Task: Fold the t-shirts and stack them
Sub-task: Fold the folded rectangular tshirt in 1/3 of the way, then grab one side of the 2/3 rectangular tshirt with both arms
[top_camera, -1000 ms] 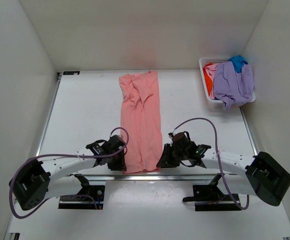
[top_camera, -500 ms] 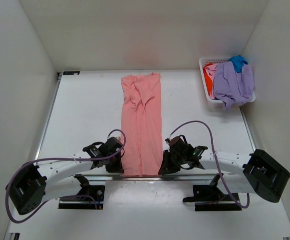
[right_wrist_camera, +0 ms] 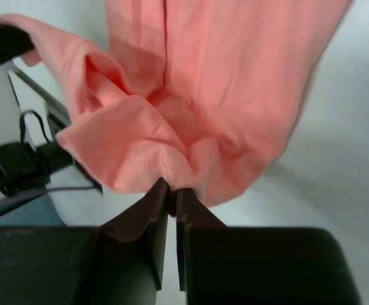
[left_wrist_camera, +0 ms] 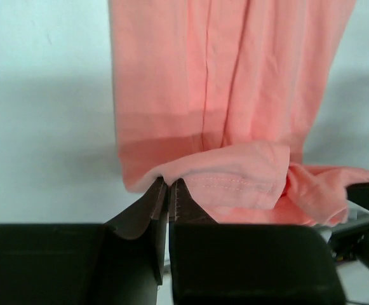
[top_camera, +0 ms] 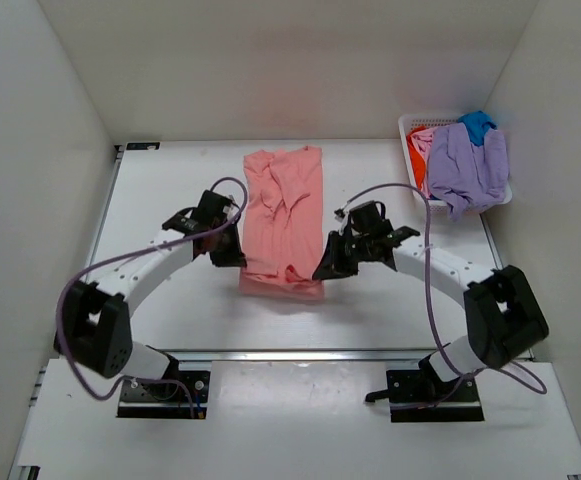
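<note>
Two corners of the hem are now pinched, one in each gripper.

From the top view, we see the left gripper [top_camera: 232,256] and the right gripper [top_camera: 326,268] flanking the salmon-pink t-shirt [top_camera: 283,195], which lies lengthwise on the worktop [top_camera: 160,190]. A second ago both sat at the shirt's near end, down by the arm bases, with the cloth stretched out full length. Now they stand about level with its middle. Roughly the near quarter rides with them, sagging in a band between the two grippers, while the rest lies flat ahead of them. Well beyond the right gripper and off to its right, the basket [top_camera: 407,150] holds a lavender t-shirt [top_camera: 467,165] and other colours.

From the left wrist view, the left gripper [left_wrist_camera: 168,184] has its jaws pressed almost together on the stitched hem [left_wrist_camera: 235,184]. The hem bulges just ahead of the fingertips, with the flat cloth beyond it.

From the right wrist view, the right gripper [right_wrist_camera: 171,189] is likewise clamped narrow on a bunched corner of the shirt [right_wrist_camera: 235,63], and loose folds hang to its left.

We judge the fold to be half carried over. The hem has yet to be laid down near the shirt's middle, and no stack exists yet.
</note>
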